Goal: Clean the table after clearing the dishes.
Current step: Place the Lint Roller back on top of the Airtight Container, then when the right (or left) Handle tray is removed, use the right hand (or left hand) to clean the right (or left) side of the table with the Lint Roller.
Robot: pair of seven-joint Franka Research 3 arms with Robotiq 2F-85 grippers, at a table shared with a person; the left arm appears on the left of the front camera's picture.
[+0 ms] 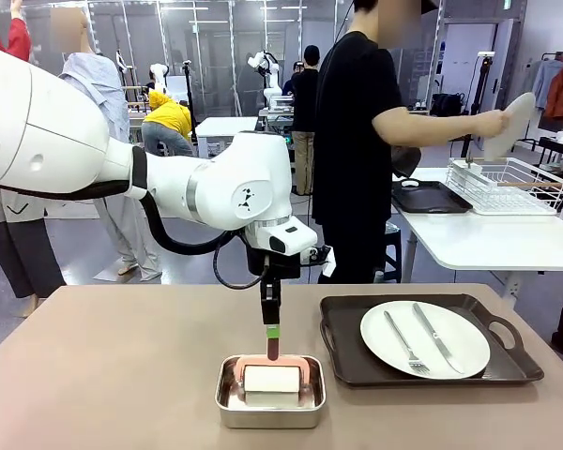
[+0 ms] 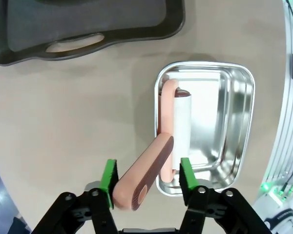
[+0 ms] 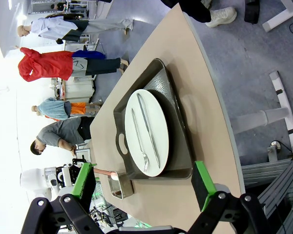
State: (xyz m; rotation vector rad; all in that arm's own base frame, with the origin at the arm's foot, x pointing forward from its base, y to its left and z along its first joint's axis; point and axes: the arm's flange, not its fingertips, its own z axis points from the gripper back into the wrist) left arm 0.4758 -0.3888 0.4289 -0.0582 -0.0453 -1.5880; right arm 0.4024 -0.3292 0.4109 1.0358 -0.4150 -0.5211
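On the beige table (image 1: 122,375) a dark tray (image 1: 342,364) at the right holds a white plate (image 1: 424,338) with a fork (image 1: 403,342) and knife (image 1: 438,337). Across the table, a person holds a second white plate (image 1: 507,122) over a dish rack. My left gripper (image 2: 146,178) is open and points down, its green pads on either side of the pink handle (image 2: 141,183) of a roller (image 2: 182,126) lying in a steel pan (image 2: 234,122). My right gripper (image 3: 142,180) is open and empty, held off the table's side, facing the plate (image 3: 146,131).
Beyond the beige table, a white table (image 1: 488,239) carries a wire dish rack (image 1: 507,183) and another dark tray (image 1: 430,195). The person stands between the two tables. The steel pan (image 1: 270,394) sits near the front edge, just left of the tray.
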